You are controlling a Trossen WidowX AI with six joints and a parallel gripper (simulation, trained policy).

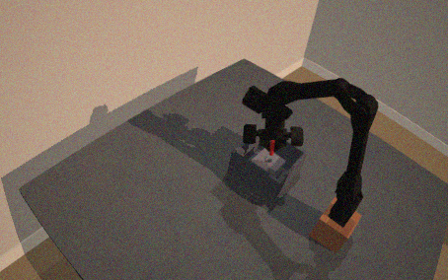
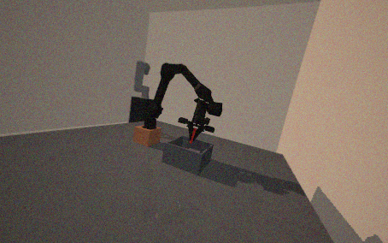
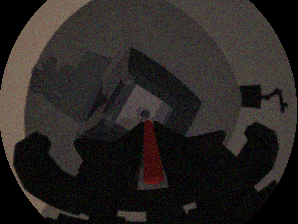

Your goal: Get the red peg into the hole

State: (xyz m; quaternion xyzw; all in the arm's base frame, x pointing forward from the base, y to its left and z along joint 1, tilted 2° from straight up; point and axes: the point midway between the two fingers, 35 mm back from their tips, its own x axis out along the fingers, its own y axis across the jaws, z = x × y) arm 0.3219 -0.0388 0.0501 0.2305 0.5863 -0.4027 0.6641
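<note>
The red peg (image 1: 272,147) (image 2: 193,136) (image 3: 152,160) is held between the fingers of my gripper (image 2: 192,139) (image 3: 148,124), which is shut on it. The peg leans slightly in the exterior view, and its lower end is about at the height of the box rim. The open dark grey box (image 1: 252,182) (image 2: 179,160) (image 3: 165,77) stands on the table below the gripper. The pale plate (image 1: 261,160) (image 3: 136,98) lies at its bottom, with a round hole (image 3: 144,114) near its middle. In the wrist view the peg's far end appears just below the hole. The peg's exact height over the plate cannot be told.
The arm's base stands on an orange block (image 1: 335,234) (image 2: 146,136) beside the box. The box walls surround the plate, and the dark grey table (image 1: 148,197) (image 2: 85,184) carries the box and the block. Shadows of the arm and the box fall across the table.
</note>
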